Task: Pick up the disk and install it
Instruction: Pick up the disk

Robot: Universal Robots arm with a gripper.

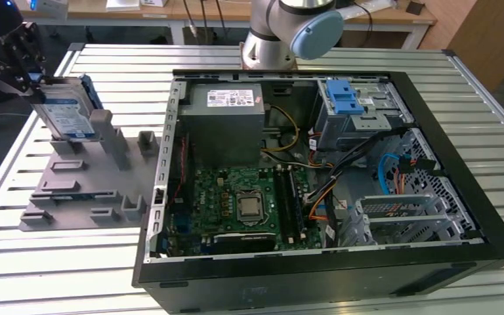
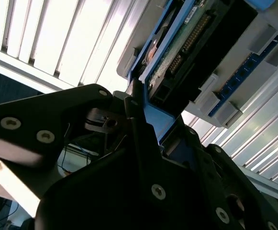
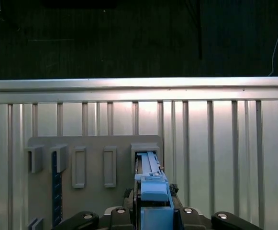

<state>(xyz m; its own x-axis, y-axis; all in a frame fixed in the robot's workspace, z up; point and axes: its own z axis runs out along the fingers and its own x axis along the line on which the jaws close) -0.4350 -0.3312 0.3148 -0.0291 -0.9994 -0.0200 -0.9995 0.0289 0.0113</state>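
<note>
Desk (image 1: 68,279): slatted metal, open room round holder (image 1: 77,210).
Disk (image 1: 65,115): upright at holder's end slot, well apart from case (image 1: 322,283).
Tool (image 1: 31,79): pinching disk's top edge, near desk's edge.

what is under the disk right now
The grey slotted holder lies under the disk, which stands on edge at one of its slots. The disk's lower edge is partly hidden by one of the holder's posts, but it can be seen to sit in the slot.
</note>
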